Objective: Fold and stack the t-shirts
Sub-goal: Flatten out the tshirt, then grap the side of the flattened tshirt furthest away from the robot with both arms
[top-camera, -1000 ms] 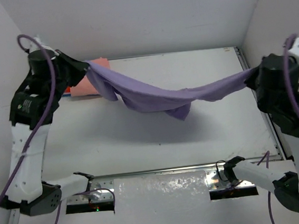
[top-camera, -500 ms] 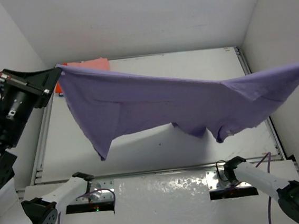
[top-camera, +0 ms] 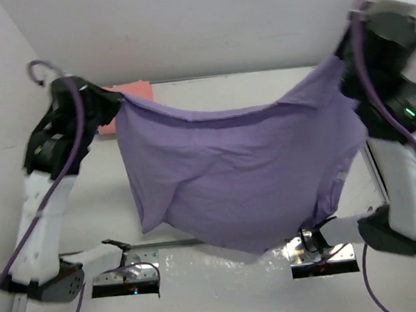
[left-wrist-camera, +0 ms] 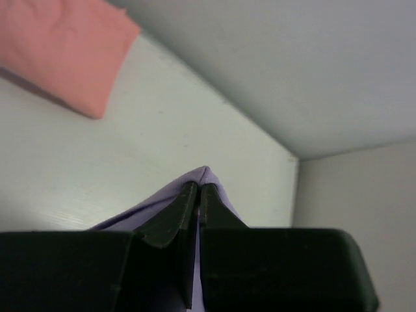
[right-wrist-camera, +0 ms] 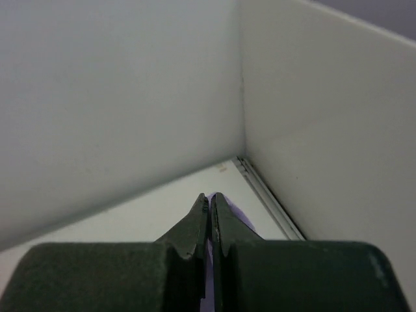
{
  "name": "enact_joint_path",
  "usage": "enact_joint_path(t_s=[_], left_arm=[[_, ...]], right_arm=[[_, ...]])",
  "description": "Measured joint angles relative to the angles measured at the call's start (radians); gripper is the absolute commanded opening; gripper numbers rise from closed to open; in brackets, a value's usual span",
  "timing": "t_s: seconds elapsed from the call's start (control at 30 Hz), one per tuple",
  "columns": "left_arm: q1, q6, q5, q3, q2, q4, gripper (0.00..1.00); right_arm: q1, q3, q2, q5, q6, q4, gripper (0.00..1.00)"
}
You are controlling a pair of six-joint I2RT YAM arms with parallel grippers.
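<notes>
With the left gripper (left-wrist-camera: 198, 187) and right gripper (right-wrist-camera: 210, 197) each clamped on the lavender shirt (top-camera: 232, 176), lowering it evenly and taut seemed best.

Soft, even white light lies bright and flat on the white tabletop (top-camera: 209, 89). In the top view, motion blur smears the black-and-white right arm (top-camera: 389, 87). Both wrist views are dimmer, with the black left end effector (left-wrist-camera: 199, 190) and black right end effector (right-wrist-camera: 209, 197) close-up and out of focus

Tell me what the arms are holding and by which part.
The purple t-shirt, pinched by the left gripper and the right gripper at its two top corners, hanging spread between them.
</notes>
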Motion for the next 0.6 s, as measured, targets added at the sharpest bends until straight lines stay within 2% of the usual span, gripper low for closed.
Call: enact_joint_path(t_s=[0.2, 0.37, 0.43, 0.6], left_arm=[[0.014, 0.060, -0.033, -0.040, 0.342, 0.178, 0.00], [0.055, 0.111, -0.030, 0.129, 0.656, 0.229, 0.00], [0.076, 0.123, -0.027, 0.182, 0.734, 0.279, 0.00], [0.116, 0.151, -0.023, 0.204, 0.835, 0.406, 0.00]], right_arm=[[-0.220, -0.002, 0.350, -0.195, 0.095, -0.051, 0.00], [-0.360, 0.006, 0.577, -0.379, 0.177, -0.078, 0.00], [-0.390, 0.008, 0.633, -0.437, 0.193, -0.068, 0.00], [-0.447, 0.027, 0.749, -0.583, 0.215, 0.021, 0.00]])
